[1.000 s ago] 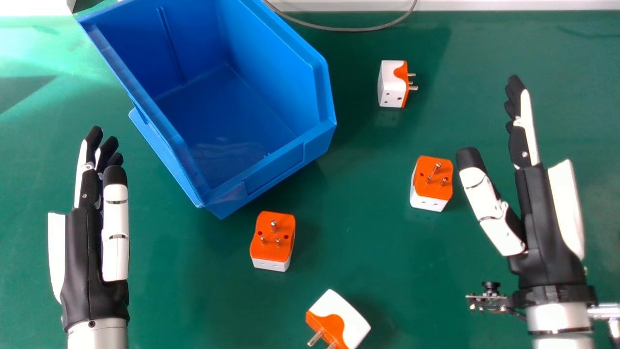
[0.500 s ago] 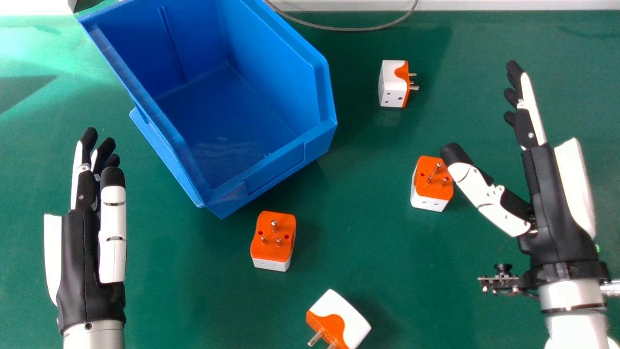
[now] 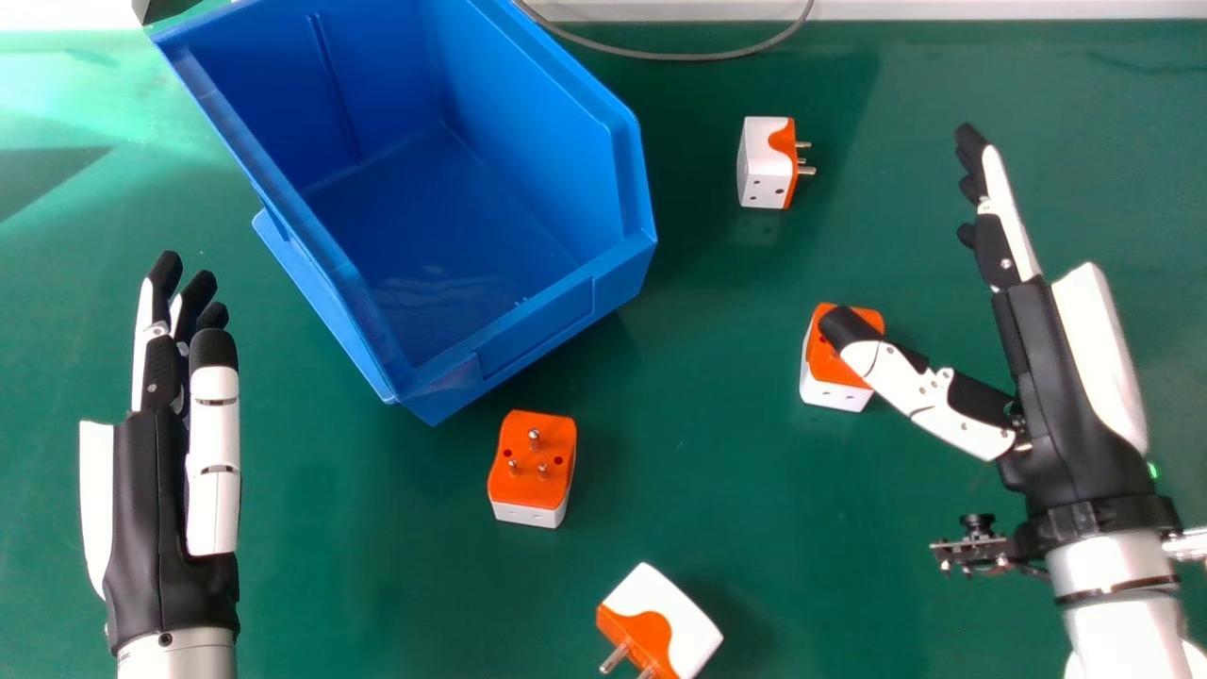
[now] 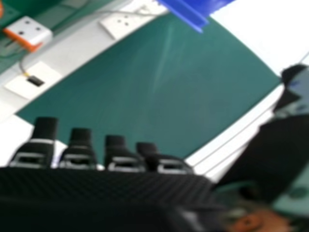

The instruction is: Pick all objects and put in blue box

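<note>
Standing open toward three o'clock, the right hand (image 3: 1061, 387) has its fingers straight, its thumb over a boxy orange-and-white plastic plug adaptor (image 3: 834, 394). I see a matching adaptor (image 3: 765, 165) between one and two, another adaptor (image 3: 693, 627) near six and a pins-up adaptor (image 3: 531, 471) toward seven. The deep blue plastic box (image 3: 537, 338) sits toward ten; the left hand (image 3: 151, 538), open too, toward eight.

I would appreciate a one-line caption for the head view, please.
Silver-armed humanoid's open black-and-white hands flank an empty blue plastic box and four orange-and-white plug adapters.
</note>
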